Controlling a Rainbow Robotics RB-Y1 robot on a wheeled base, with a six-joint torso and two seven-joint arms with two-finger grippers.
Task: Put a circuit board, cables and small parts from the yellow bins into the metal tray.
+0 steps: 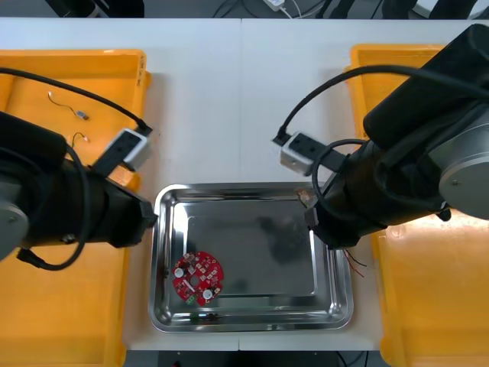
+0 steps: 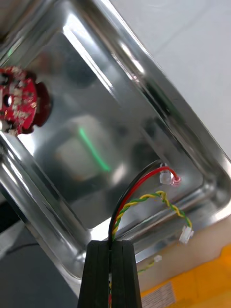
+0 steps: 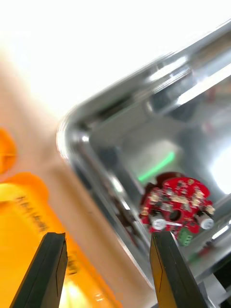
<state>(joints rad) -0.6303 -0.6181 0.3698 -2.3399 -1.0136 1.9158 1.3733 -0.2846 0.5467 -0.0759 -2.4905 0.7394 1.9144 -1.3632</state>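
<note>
While the right gripper (image 2: 109, 246) pinches cables (image 2: 144, 198) over the tray (image 2: 149, 86), trailing ends may catch its rim; left gripper (image 3: 107, 236) stands open.

The bare, shiny metal tray (image 1: 229, 189) sits on the worktop (image 1: 229, 92) between the yellow bins (image 1: 61, 306). A round red circuit board (image 1: 198, 276) lies flat in its near left corner. A cable (image 2: 139, 192) of red, black and twisted yellow-green strands is pinched in the right gripper (image 2: 109, 269), its small pale plugs dangling above the tray's right side.

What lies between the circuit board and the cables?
Bare tray floor, by the right wrist view. Right gripper holds the cables; left gripper open at tray's edge.
</note>
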